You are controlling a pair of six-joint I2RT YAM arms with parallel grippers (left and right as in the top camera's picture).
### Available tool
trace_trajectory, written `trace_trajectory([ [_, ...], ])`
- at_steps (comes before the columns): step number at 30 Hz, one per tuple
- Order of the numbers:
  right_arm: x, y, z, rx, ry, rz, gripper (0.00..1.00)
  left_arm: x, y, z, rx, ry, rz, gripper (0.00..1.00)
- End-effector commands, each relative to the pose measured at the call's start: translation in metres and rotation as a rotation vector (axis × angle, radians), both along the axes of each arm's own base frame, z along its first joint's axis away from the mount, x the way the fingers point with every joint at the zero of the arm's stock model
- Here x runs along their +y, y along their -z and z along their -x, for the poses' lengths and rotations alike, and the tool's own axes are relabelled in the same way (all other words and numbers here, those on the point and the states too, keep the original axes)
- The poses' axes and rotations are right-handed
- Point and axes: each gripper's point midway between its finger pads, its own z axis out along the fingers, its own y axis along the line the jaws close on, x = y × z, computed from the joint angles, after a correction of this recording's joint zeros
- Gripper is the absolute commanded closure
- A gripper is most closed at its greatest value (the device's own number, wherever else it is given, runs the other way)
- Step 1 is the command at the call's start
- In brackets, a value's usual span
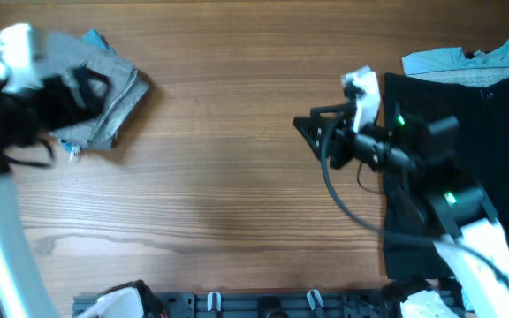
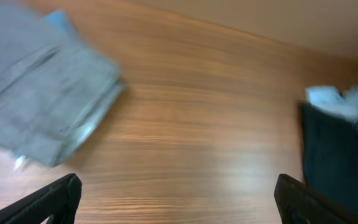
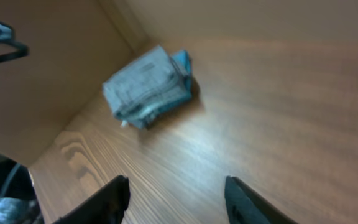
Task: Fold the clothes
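Note:
The grey shorts (image 1: 117,93) lie folded in a compact bundle at the table's far left. They also show in the left wrist view (image 2: 42,106) and the right wrist view (image 3: 145,87). My left gripper (image 1: 87,88) hovers over the bundle's near-left part. Its fingers are wide open and empty (image 2: 178,186), with bare table between them. My right gripper (image 1: 312,128) is open and empty above bare wood (image 3: 177,183) at centre right, well apart from the shorts.
A blue cloth (image 1: 91,38) peeks out from under the grey bundle. A black garment (image 1: 484,115) is spread at the right under my right arm, with a light blue garment (image 1: 467,60) at its far edge. A black rail (image 1: 263,305) runs along the front edge.

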Motion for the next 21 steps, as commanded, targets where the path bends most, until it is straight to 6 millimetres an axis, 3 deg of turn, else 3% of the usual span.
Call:
trace_trajectory([
  [1,-0.009,-0.024,0.018,-0.114,0.009,0.013,0.0,-0.015,-0.017,0.032,-0.048,-0.014,-0.179,0.0],
  [5,-0.012,-0.034,0.025,-0.142,0.01,0.001,0.0,-0.028,-0.017,0.055,-0.036,0.018,-0.219,0.0],
  [11,-0.01,-0.027,0.02,-0.111,0.013,0.001,0.0,-0.035,-0.02,0.058,-0.049,0.046,-0.214,0.0],
  [16,-0.008,-0.016,0.012,0.178,0.129,-0.188,0.0,-0.035,-0.019,0.057,-0.044,0.047,-0.214,0.0],
  [21,-0.009,0.008,0.009,0.294,0.167,-0.169,0.0,-0.035,-0.019,0.057,-0.044,0.047,-0.214,0.0],
])
